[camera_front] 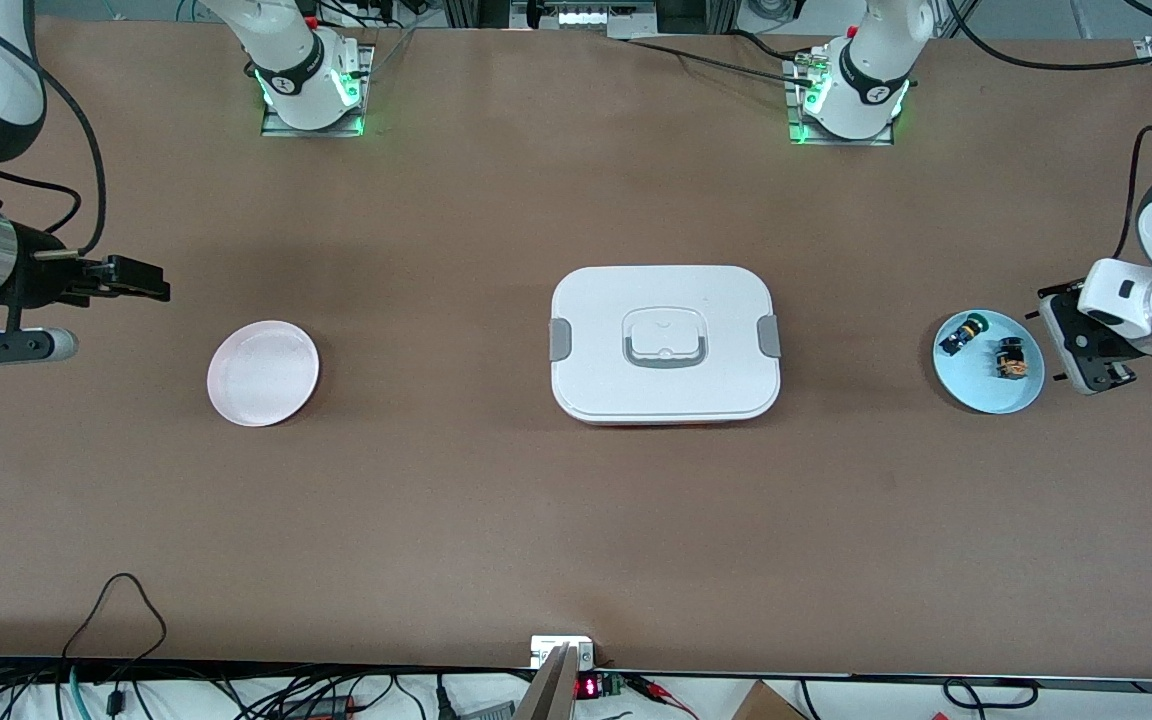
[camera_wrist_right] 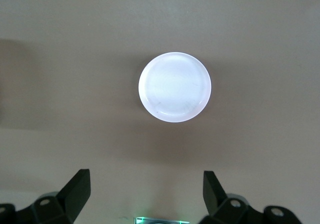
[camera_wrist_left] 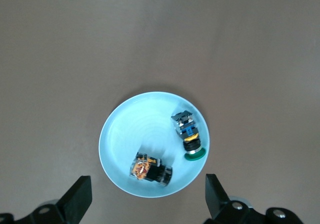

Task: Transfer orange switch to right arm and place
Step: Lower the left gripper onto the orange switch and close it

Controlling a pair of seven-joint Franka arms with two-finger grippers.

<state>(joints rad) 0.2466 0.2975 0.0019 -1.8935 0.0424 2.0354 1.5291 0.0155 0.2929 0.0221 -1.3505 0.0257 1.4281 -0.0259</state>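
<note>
Nothing of the task is done yet: the orange switch [camera_front: 1012, 359] lies untouched in the pale blue plate [camera_front: 976, 392] at the left arm's end of the table, beside a green-capped switch [camera_front: 962, 331], so pickup, handover and placing all remain. The left gripper [camera_wrist_left: 146, 199] hangs over that plate's edge with fingers spread wide and empty. The right gripper [camera_wrist_right: 145, 196], equally wide and empty, waits near the empty pink plate [camera_front: 263, 373]; a closed white lidded box [camera_front: 664, 343] sits between the plates.

I see a brown surface [camera_front: 456, 500]. On it rest a pink plate [camera_front: 263, 373], a white lidded box [camera_front: 664, 343] mid-surface, and a blue plate [camera_front: 988, 362].
</note>
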